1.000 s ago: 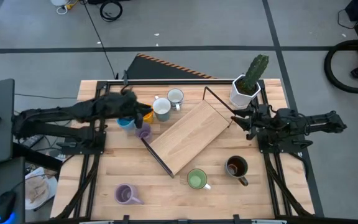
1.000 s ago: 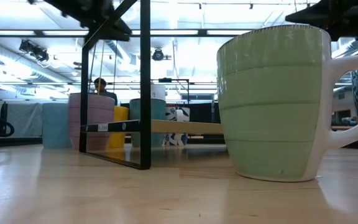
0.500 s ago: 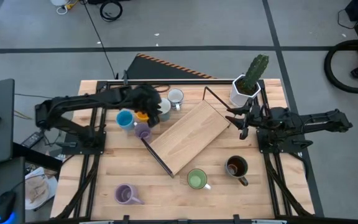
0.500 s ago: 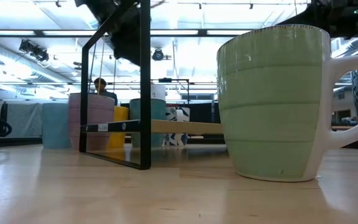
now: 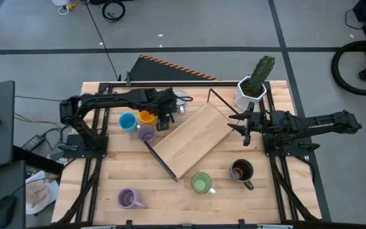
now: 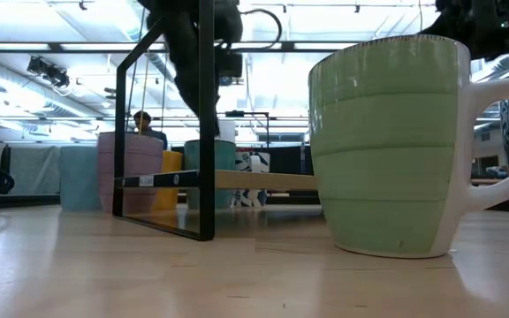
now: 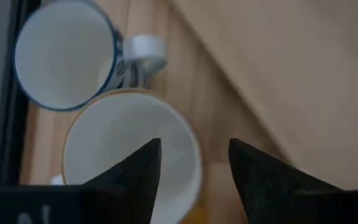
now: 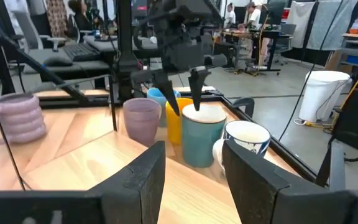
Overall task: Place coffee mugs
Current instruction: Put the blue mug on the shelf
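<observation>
A group of coffee mugs stands at the table's far left: blue (image 5: 128, 122), orange (image 5: 147, 117), lilac (image 5: 146, 134), a teal one with a white inside (image 8: 204, 140) and a white one with a blue rim (image 7: 64, 53). My left gripper (image 7: 194, 152) points steeply down over the teal mug (image 7: 123, 165) and is open. One fingertip is above the mug's inside and the other is outside its wall, at about rim height. My right gripper (image 5: 239, 124) is open and level at the right, holding nothing. The mugs rest on their bases.
A slanted wooden shelf board (image 5: 192, 140) with a thin black frame (image 5: 159, 160) lies mid-table. A lilac mug (image 5: 128, 199), a green mug (image 5: 201, 183) and a dark brown mug (image 5: 241, 170) stand along the near side. A white cactus pot (image 5: 250, 92) stands at the far right.
My left gripper has swung toward the table's right edge, from beside the blue mug to over the teal mug. It has come lower and tipped from near level to pointing steeply down. My right gripper has edged slightly toward the shelf. No mug has moved.
</observation>
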